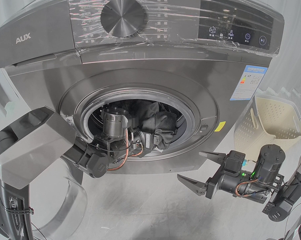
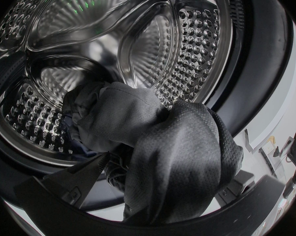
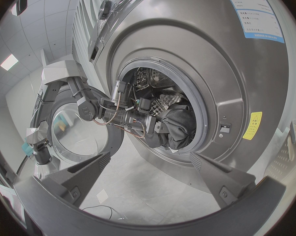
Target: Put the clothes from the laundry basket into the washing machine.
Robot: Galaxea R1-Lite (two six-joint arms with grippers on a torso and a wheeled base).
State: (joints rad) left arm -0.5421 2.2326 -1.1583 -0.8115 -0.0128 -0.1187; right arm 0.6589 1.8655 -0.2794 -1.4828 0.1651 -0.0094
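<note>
The grey washing machine stands with its round door open. A bundle of dark clothes sits in the mouth of the drum, partly hanging over the lower rim. My left gripper is at the lower rim of the opening, against the bundle. In the left wrist view one finger stands wide to the side, and the dark clothes drape over the other, in front of the steel drum. My right gripper hangs open and empty in front of the machine, low on the right. The cream laundry basket stands right of the machine.
The glass door is swung out at the lower left, beside my left arm. Bare grey floor lies in front of the machine. The right wrist view has the left gripper against the dark clothes, and the basket's edge.
</note>
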